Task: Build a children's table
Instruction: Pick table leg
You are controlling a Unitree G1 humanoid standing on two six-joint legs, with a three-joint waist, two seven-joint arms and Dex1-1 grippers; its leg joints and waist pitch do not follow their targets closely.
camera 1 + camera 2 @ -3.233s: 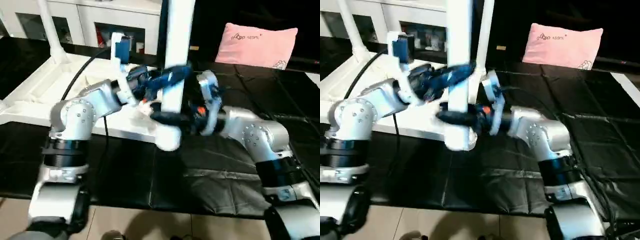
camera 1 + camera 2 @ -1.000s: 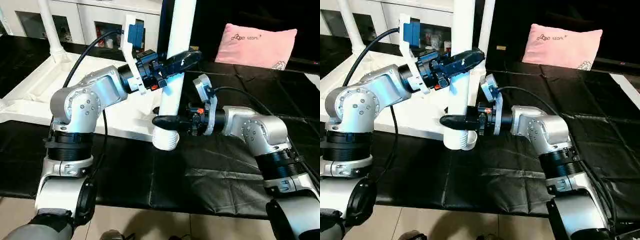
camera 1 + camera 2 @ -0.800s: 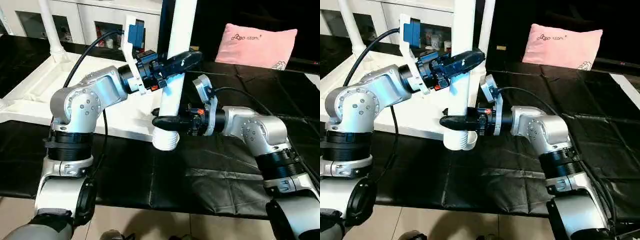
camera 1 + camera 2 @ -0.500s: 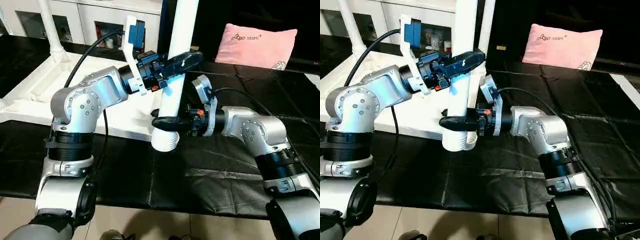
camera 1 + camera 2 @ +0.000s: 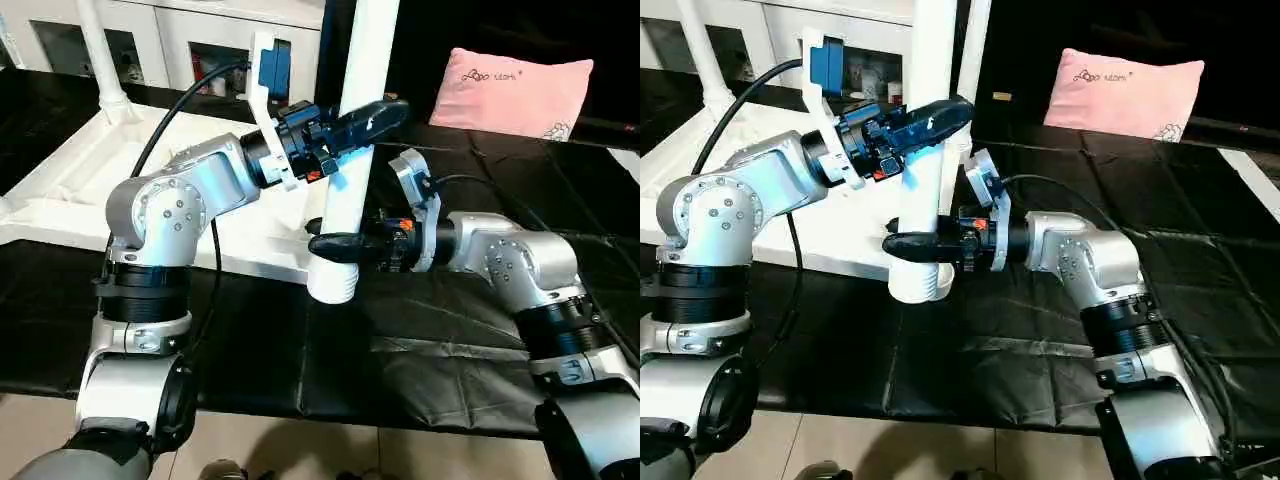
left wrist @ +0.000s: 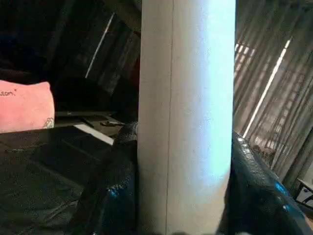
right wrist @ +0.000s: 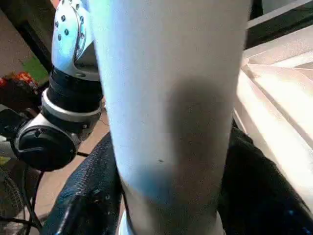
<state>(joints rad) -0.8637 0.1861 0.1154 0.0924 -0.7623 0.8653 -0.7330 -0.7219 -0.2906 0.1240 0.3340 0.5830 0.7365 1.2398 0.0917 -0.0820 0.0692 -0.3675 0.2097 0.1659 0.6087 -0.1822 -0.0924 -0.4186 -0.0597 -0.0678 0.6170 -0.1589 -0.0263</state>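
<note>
Holding long white tapered round plastic leg (image 5: 356, 150) upright at near right corner of white ribbed rectangular tabletop (image 5: 80, 180): left gripper (image 5: 365, 118) clamped high, right gripper (image 5: 335, 245) clamped low. Far-left leg (image 5: 98, 60) already fitted; seating judged unfinished.

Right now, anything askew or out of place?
Yes: the leg both grippers hold leans slightly and its wide end hangs just off the tabletop edge, not in a socket. Nothing looks damaged.

Three legs (image 5: 352, 150), one tabletop (image 5: 70, 190), one pillow (image 5: 517, 88)
</note>
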